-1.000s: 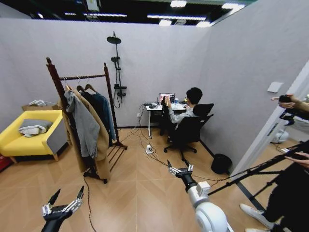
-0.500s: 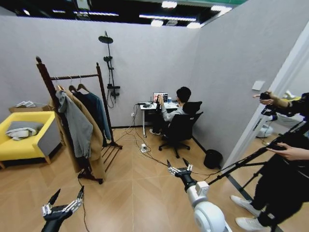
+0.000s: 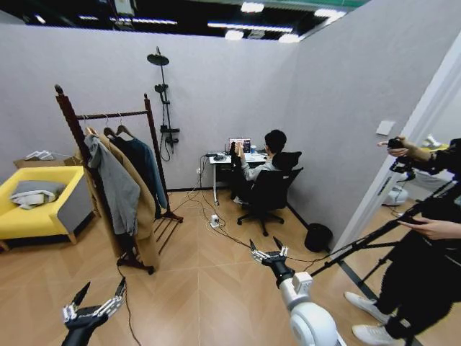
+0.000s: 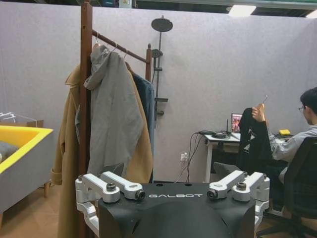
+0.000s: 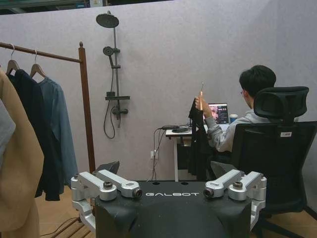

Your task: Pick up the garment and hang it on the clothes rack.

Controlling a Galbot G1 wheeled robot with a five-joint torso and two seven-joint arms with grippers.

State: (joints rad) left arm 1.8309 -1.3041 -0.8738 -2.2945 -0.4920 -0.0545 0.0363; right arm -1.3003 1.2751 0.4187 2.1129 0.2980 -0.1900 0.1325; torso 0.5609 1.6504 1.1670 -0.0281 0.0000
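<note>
Our left gripper (image 3: pixel 94 306) and right gripper (image 3: pixel 268 253) hang low with fingers spread, empty. Far ahead a seated person holds a dark garment (image 5: pixel 198 134) upright, nearer our right; the rack (image 3: pixel 108 115) stands left.

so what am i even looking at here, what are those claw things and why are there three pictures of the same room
It is one room seen by three cameras on a wheeled robot with two arms. The wide picture comes from its head; the other two come from cameras on its wrists, so each looks out over its own claw.

The claws are grippers. The left gripper and right gripper are both open and hold nothing.

Ahead stands the clothes rack, dark wood, with a grey jacket, a tan coat and a blue-green garment hanging on it. A yellow armchair stands beside it.

At the desk a seated person holds up a dark piece of clothing on a hanger.
</note>
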